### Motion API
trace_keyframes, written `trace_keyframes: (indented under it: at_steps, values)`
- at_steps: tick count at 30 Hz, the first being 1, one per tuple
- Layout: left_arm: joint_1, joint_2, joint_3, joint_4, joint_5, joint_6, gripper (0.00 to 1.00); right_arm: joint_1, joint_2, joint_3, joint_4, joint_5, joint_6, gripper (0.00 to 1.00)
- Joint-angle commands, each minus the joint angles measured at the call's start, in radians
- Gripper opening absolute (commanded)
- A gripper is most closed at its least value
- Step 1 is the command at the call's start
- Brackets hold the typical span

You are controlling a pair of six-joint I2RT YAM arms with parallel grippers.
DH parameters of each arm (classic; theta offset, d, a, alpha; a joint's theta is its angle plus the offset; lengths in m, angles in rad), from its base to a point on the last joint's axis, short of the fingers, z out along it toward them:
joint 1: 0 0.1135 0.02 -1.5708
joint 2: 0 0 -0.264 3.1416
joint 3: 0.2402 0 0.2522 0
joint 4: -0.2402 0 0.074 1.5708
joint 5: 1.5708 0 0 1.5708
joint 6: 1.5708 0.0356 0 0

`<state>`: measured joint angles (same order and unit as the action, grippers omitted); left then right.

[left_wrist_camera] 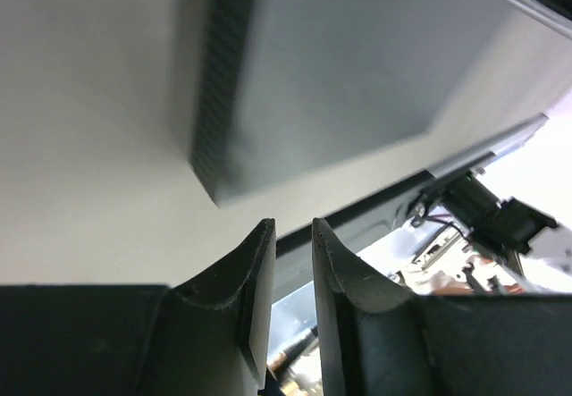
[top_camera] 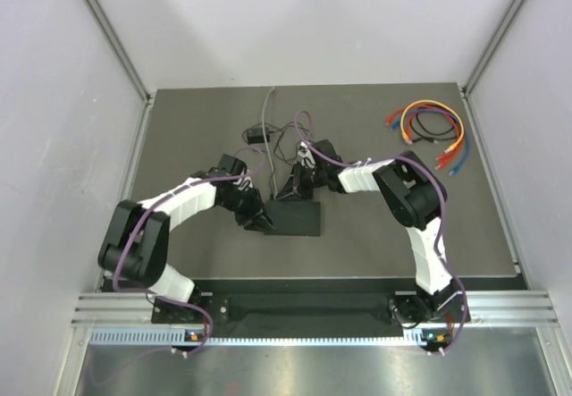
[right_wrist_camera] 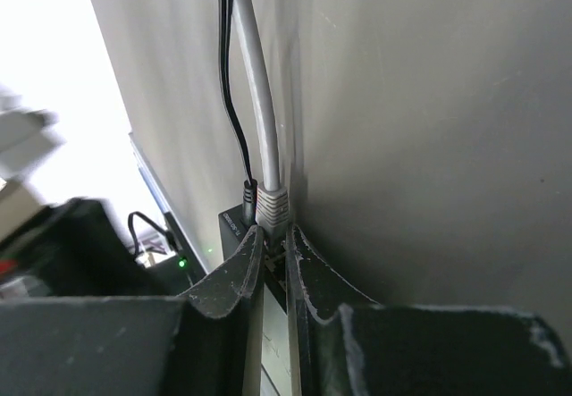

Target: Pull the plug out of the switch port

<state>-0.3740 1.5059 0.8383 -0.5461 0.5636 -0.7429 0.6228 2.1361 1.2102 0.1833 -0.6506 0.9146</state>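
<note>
The switch (top_camera: 297, 218) is a flat black box lying mid-table; the left wrist view shows it as a grey-looking slab (left_wrist_camera: 340, 74). A grey plug (right_wrist_camera: 273, 208) on a grey cable (right_wrist_camera: 259, 101) sits in a port on the switch's far edge (right_wrist_camera: 231, 226). My right gripper (right_wrist_camera: 275, 232) is shut on the plug's lower part, right at the port. In the top view this gripper (top_camera: 299, 187) is at the switch's far edge. My left gripper (top_camera: 260, 222) stands at the switch's left end. Its jaws (left_wrist_camera: 292, 226) are slightly apart with nothing between them, just short of the switch's corner.
A thin black power lead (right_wrist_camera: 234, 119) plugs in beside the grey plug. A small black adapter (top_camera: 257, 134) with tangled wires lies behind the switch. A bundle of coloured patch cables (top_camera: 431, 131) lies at the far right. White walls enclose the mat (top_camera: 197, 128).
</note>
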Motion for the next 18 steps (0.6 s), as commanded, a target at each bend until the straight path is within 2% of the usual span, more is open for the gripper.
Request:
trace_keyframes:
  at_steps: [1, 9, 16, 18]
  values:
    - [-0.005, 0.078, 0.036, 0.054, -0.001, -0.03, 0.28, 0.026, -0.028, -0.015, -0.024, 0.017, -0.019, 0.0]
    - [-0.022, 0.152, 0.044, 0.074, -0.019, -0.05, 0.28, 0.048, -0.015, -0.002, -0.025, -0.023, -0.06, 0.0]
    - [-0.022, 0.185, 0.025, 0.025, -0.042, -0.047, 0.28, 0.037, 0.106, 0.204, -0.31, -0.129, -0.29, 0.2]
    - [-0.022, 0.183, 0.024, 0.021, -0.045, -0.047, 0.29, 0.035, 0.116, 0.221, -0.349, -0.127, -0.325, 0.22]
